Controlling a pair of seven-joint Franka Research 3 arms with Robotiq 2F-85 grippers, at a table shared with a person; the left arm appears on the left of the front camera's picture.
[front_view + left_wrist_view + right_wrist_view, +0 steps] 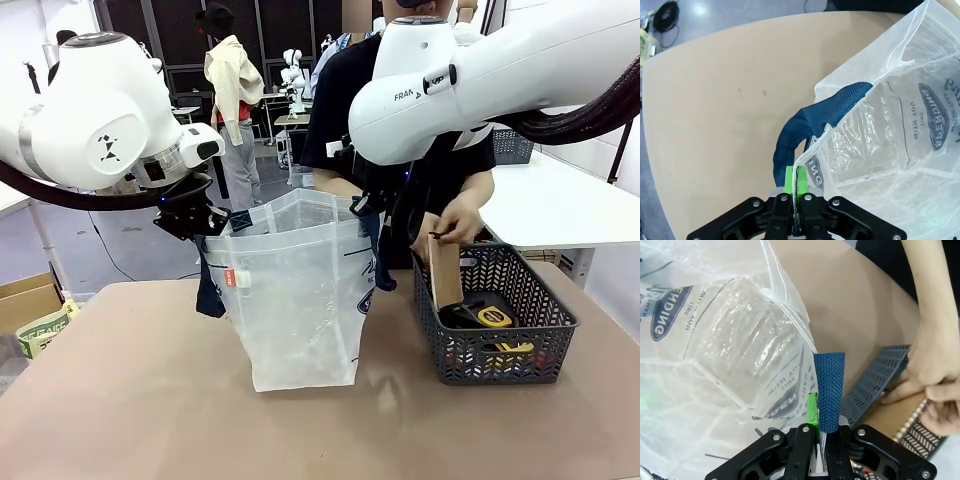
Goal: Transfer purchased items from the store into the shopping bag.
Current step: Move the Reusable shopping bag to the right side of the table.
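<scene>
Shopping bag (300, 300), thin limp slippery film, stands on the desk (120, 400). Left fingers (789, 177) and right fingers (812, 407) flank it, each pinched tight on its rim by a navy strap (810, 125), likely the firmest hold. Brown pack (445, 270), probably light and stiff, is beyond the right fingers in the person's hand (462, 222).

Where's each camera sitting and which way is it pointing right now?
Front view: fixed between the arms, facing across the table at the person; both arms show.
Left wrist view: on the left arm, looking along the left gripper, shut on the shopping bag rim.
Right wrist view: on the right arm, looking along the right gripper, shut on the bag's rim.
Shared: all three show the bag.
</scene>
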